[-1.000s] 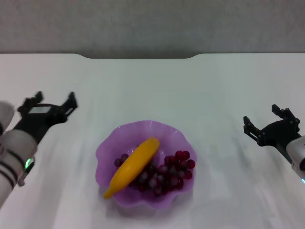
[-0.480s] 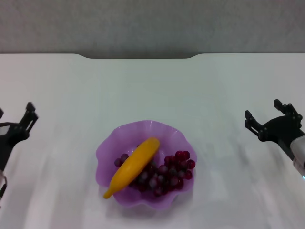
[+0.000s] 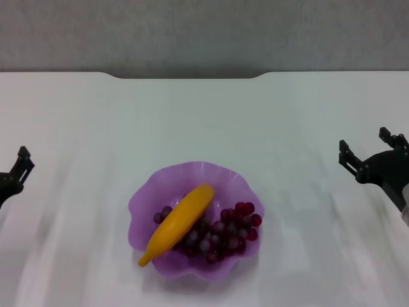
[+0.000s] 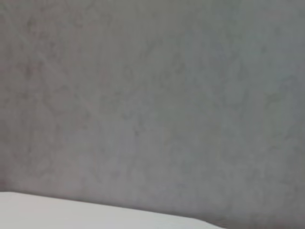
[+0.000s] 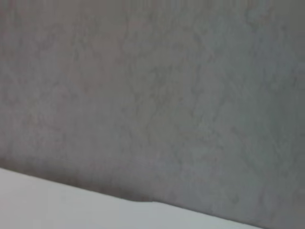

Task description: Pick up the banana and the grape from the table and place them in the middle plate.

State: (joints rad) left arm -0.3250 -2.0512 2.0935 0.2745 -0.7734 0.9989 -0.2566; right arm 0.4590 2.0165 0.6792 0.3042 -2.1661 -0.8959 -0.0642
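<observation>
Only the head view shows the working scene; both wrist views show just a grey wall with a strip of the white desk (image 4: 57, 210) along one edge, and no fruit or fingers.

At the desk's left edge the left gripper (image 3: 13, 174) is mostly out of frame: one dark finger tip sticks up and the rest is cut off, so I cannot tell whether it is spread or closed. It sits well apart from the plate, with bare white desk between them.

Toward the near edge, at the middle of the desk's width, sits the middle plate (image 3: 163, 182). The banana (image 3: 177, 223) lies inside it on a diagonal, its lower tip reaching the plate's near-left rim and its upper end near the centre. The grape (image 3: 225, 233) bunch lies in the plate just right of the banana, touching it and partly tucked under it.

Wide open desk runs from the plate back to the notched far edge and out to both sides.

At the right edge the right gripper (image 3: 372, 155) hovers well away from the plate, its two dark fingers parted and holding nothing, pointing toward the far edge, the wrist trailing off toward the near-right corner.
</observation>
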